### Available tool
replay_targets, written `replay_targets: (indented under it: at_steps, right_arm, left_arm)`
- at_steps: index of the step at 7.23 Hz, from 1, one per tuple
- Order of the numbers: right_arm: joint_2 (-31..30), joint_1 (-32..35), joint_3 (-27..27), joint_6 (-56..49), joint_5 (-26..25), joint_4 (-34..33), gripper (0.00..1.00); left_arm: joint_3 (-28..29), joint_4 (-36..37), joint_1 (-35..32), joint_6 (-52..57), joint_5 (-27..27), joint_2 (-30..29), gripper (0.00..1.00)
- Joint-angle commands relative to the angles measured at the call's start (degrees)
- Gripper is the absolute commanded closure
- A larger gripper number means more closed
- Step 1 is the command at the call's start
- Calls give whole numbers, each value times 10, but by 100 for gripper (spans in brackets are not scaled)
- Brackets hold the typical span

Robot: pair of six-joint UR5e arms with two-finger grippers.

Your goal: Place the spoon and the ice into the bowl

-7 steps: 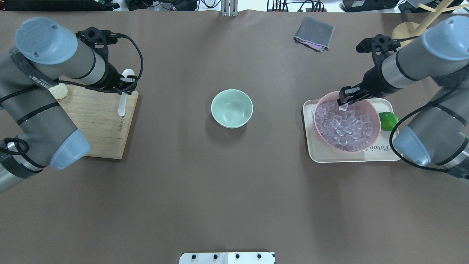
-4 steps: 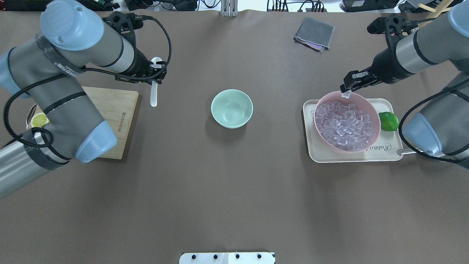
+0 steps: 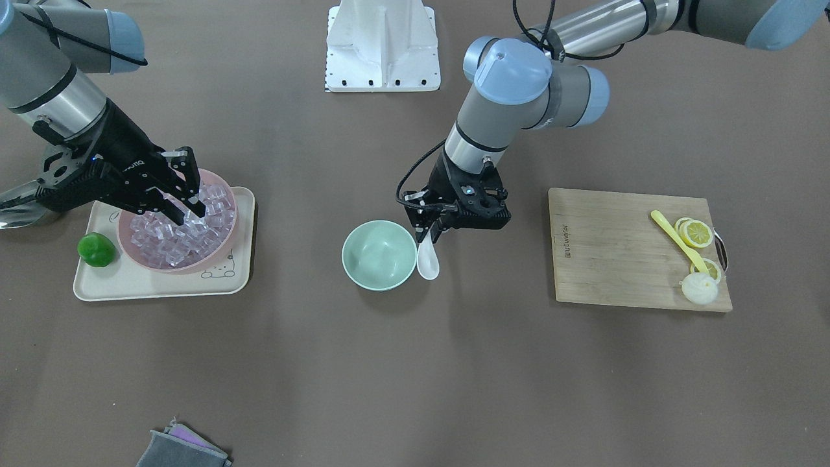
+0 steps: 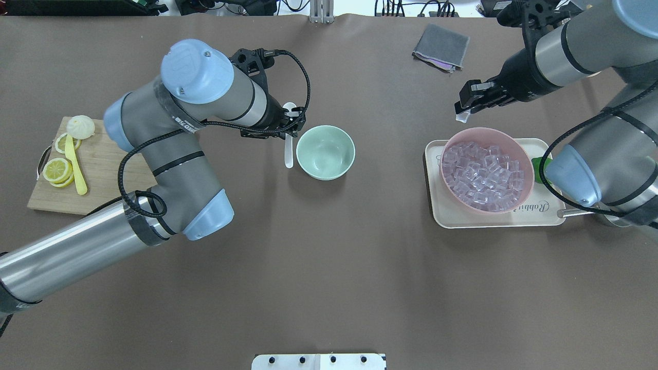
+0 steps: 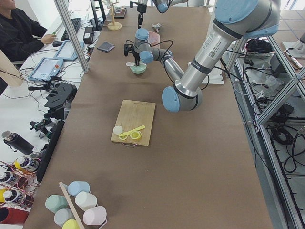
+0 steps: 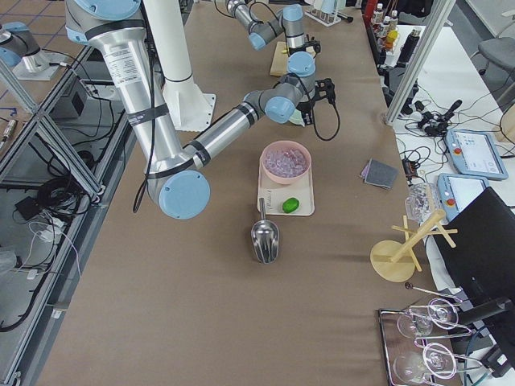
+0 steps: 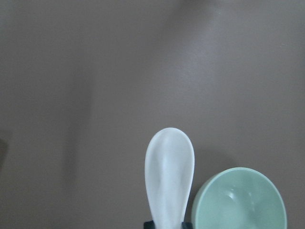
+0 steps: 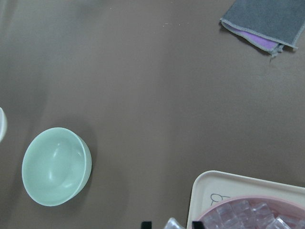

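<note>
White and glossy, the spoon [image 7: 169, 176] is clamped by its handle in my left gripper [image 3: 430, 234], the scoop jutting out ahead of the fingertips; the bowl [image 4: 325, 154] stands just beside this gripper, on its inner side, its rim close to the spoon but not under it, so the spoon is outside the bowl; the board [image 3: 616, 259] with its lemon slices [image 3: 695, 232] lies well apart from this gripper, out toward my left; my right gripper [image 4: 462, 110] is closed on one piece of ice [image 4: 461, 117], a clear cube pinched between the fingertips; this gripper hangs raised, just past the far rim of the pink bowl [image 4: 486, 130], whose heap of cubes [image 4: 483, 174] lies below and a little back of it; the pink bowl sits on a tray [image 4: 436, 210], with a lime [image 3: 97, 250] on the tray's outer side; the bowl is well apart from this gripper, off toward my left; a grey cloth [image 4: 441, 46] lies on the table ahead of the right gripper.
</note>
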Motion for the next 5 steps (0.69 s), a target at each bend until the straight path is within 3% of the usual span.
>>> replay_targets:
  at_steps: [1, 2, 3, 4, 5]
  right_arm:
    - [17, -13, -4, 18, -16, 0, 100]
    - [23, -19, -4, 24, -26, 0, 100]
    - [28, -27, -5, 39, -35, 0, 100]
    - [29, -30, -5, 39, -36, 0, 100]
    - [39, -33, -6, 41, -39, 0, 100]
  left_arm:
    - [34, -18, 32, -14, 1, -28, 100]
    - [38, -17, 45, -14, 1, -30, 100]
    - [41, -20, 51, -19, 21, -32, 66]
    - [37, -18, 50, -18, 42, -32, 3]
    - [34, -18, 28, -12, 43, -36, 2]
